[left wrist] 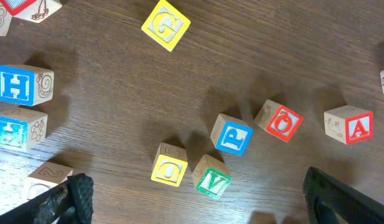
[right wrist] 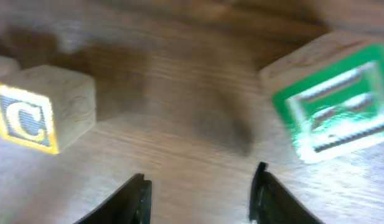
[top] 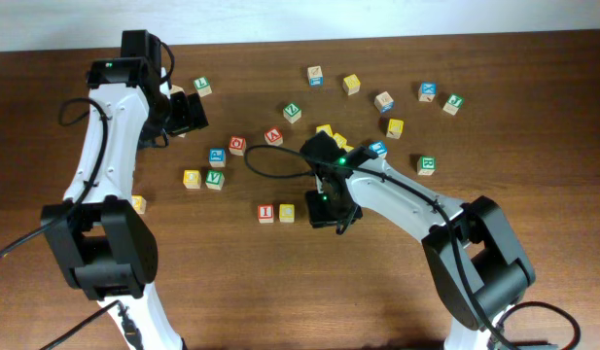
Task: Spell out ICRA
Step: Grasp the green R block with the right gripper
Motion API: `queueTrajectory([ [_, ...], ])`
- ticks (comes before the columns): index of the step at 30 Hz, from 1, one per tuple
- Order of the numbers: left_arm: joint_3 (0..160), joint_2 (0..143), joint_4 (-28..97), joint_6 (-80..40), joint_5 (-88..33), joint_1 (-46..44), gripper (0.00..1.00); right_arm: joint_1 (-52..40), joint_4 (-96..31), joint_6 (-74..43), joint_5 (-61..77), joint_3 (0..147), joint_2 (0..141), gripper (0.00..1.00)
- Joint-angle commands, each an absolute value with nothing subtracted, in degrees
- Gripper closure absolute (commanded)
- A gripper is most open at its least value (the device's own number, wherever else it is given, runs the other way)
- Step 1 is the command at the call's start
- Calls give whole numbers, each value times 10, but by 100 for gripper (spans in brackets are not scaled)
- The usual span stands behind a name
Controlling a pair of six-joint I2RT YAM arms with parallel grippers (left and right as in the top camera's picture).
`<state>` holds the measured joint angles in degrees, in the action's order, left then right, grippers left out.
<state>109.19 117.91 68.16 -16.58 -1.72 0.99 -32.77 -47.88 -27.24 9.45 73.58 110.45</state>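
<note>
The red "I" cube [top: 266, 213] and the yellow "C" cube [top: 287, 212] stand side by side at front centre. My right gripper [top: 331, 212] hovers just right of them, open and empty [right wrist: 201, 180]. In the right wrist view the "C" cube [right wrist: 39, 117] is at the left and a green-printed cube [right wrist: 335, 102], its letter blurred, is at the upper right, outside the fingers. The red "A" cube [top: 273, 136] lies further back and also shows in the left wrist view [left wrist: 356, 126]. My left gripper [top: 188, 115] is open and empty [left wrist: 198, 205] at the back left.
Near the "A" cube lie a red "O" [left wrist: 280, 121], a blue "P" [left wrist: 232, 135], a yellow "O" [left wrist: 170, 165] and a green "V" [left wrist: 211, 177]. Several other cubes are scattered across the back and right [top: 395, 127]. One cube sits by the left arm's elbow.
</note>
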Motion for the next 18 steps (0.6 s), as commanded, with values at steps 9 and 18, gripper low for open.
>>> queueTrajectory([
  [9, 1096, 1167, 682, -173, -19, 12, 1, -279, -430, -440, -14, 733, 1101, 49],
  [18, 1096, 1166, 682, -173, -19, 12, 1, -279, -426, -440, -22, 733, 1101, 64],
])
